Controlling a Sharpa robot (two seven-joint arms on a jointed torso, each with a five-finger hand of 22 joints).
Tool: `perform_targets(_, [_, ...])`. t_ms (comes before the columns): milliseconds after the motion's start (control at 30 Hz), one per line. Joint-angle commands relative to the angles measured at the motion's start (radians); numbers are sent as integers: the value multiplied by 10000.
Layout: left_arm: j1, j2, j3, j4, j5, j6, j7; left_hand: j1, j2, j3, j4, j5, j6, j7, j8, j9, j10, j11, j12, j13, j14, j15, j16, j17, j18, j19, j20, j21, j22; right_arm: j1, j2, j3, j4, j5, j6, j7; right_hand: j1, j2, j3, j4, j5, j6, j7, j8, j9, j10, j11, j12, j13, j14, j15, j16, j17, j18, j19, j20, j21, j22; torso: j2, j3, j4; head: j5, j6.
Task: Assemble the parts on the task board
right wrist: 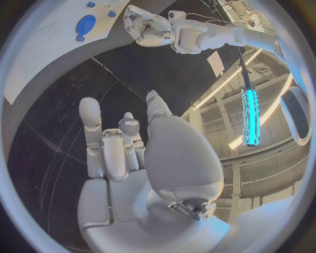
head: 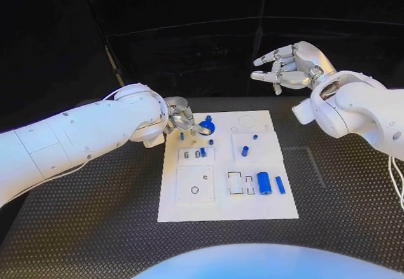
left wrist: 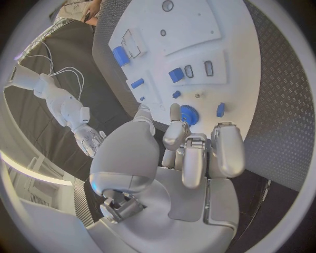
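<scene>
Nearest us, the flat white task board (head: 226, 201) carries scattered small blue plastic parts (head: 263, 183). The silver left hand (head: 181, 118) hovers at the round blue toothed gear (left wrist: 189, 115) (grip unclear); judging so, the small blue parts beside it come next. The silver right hand (head: 288, 66) waits, fingers apart, empty.

From the head view your left hand (head: 181, 120) covers the task board's (head: 227, 209) far left corner and part of the blue gear (head: 207, 125); you cannot tell whether its fingers touch the gear; the small blue pegs (head: 182, 135) beside it are too small to identify.
</scene>
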Motion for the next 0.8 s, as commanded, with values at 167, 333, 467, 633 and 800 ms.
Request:
perform_targets(167, [84, 487, -159, -471, -484, 1018, -475, -172, 53, 89, 13, -72, -67, 3, 51, 69, -63, -6, 53, 30, 1036, -29, 30, 2628, -150, -12, 61, 68, 48, 24, 106, 11, -65, -1, -248, -355, 26, 117, -119, -22, 224, 10, -18, 87, -13, -65, -2, -149, -153, 275, -74, -101, -83, 185, 16, -6, -143, -140, 3, 2, 1, 80, -60])
perform_targets(333, [94, 766, -252, -757, -488, 1351, -533, -193, 95, 105, 8, -72, -88, 5, 56, 91, -74, -4, 47, 22, 1036, -28, 30, 2628, -151, -13, 61, 72, 57, 23, 163, 10, -88, -6, -234, -394, 40, 141, -132, -24, 271, 2, -18, 96, -16, -88, -3, -177, -196, 269, -76, -128, -115, 190, 9, -8, -173, -178, 19, -6, -26, 177, -60])
perform_targets(467, [95, 960, -288, -955, -489, 1578, -573, -197, 169, 130, 0, -71, -125, 11, 61, 123, -91, 1, 41, 16, 1036, -24, 30, 2628, -149, -22, 63, 70, 55, 22, 198, 10, -115, -7, -225, -408, 40, 141, -132, -24, 271, 2, -18, 96, -16, -88, -3, -177, -196, 269, -76, -128, -115, 190, 9, -8, -173, -178, 26, -5, -8, 135, -60])
perform_targets(633, [94, 1170, -324, -1217, -490, 1833, -618, -170, 263, 154, -11, -70, -171, 21, 66, 164, -115, 10, 32, 7, 1036, -17, 30, 2628, -146, -38, 68, 65, 48, 22, 230, 9, -124, -8, -233, -408, 47, 204, -150, -8, 293, -5, -20, 115, -18, -273, -7, -398, -470, 235, -80, -228, -257, 215, -55, -13, -277, -338, 28, 0, -15, 226, -60])
perform_targets(800, [88, 1324, -353, -1402, -491, 1987, -647, -84, 343, 171, -28, -65, -215, 32, 73, 207, -132, 20, 35, 11, 1036, -7, 30, 2628, -146, -46, 76, 67, 57, 22, 233, 9, -129, -8, -241, -407, 68, 227, -159, -12, 313, -14, -22, 123, -21, -304, -10, -447, -528, 231, -83, -252, -279, 219, -62, -15, -308, -374, 31, -15, -2, 209, -60])
